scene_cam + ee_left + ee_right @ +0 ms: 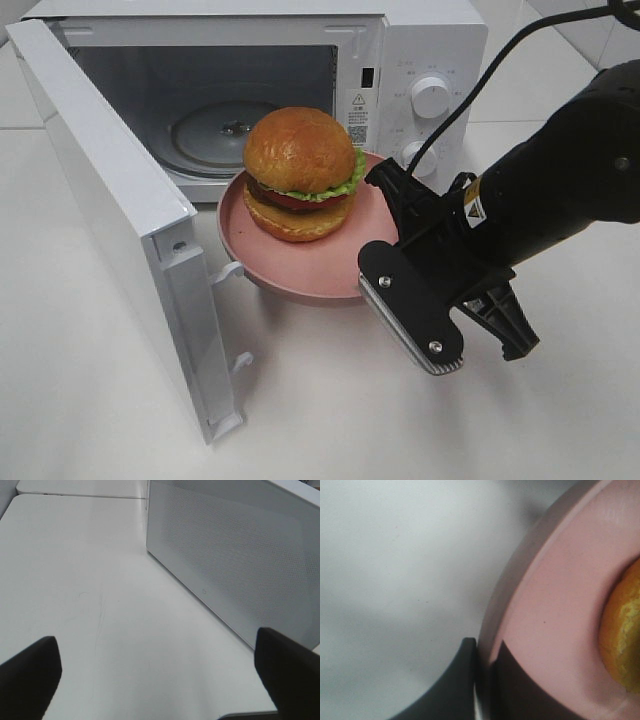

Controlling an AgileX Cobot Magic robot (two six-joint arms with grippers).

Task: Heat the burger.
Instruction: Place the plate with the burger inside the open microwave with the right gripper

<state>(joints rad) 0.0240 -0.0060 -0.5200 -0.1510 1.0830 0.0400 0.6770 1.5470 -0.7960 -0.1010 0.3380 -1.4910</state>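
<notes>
The white table (100,400) fills the frame, and on it, upper middle, stands the white microwave (420,40) with its door (110,200) swung wide toward the lower left. The glass turntable (220,130) lies bare inside. Just in front of the cavity mouth is the pink plate (290,285), and on it, toward its upper part, sits the burger (300,170). It is upright, its stack running bottom bun to top bun, with lettuce frilling out on the right.

My right gripper (487,655) is clamped tight on the plate's lower-right rim, one finger above it and one below. From these jaws the burger lies up and to the left, and the cavity lies further along that same line, so I judge a straight push that way would carry it in. My right arm is the nearer. My left gripper (160,680) is spread fully wide with nothing in it, out beside the door's meshed outer face.

A warning-triangle sticker with a square code (357,115) sits on the microwave's front frame, and a yellow label (473,205) on my right arm; the print on both, and around the two knobs (430,97), is too small to read
</notes>
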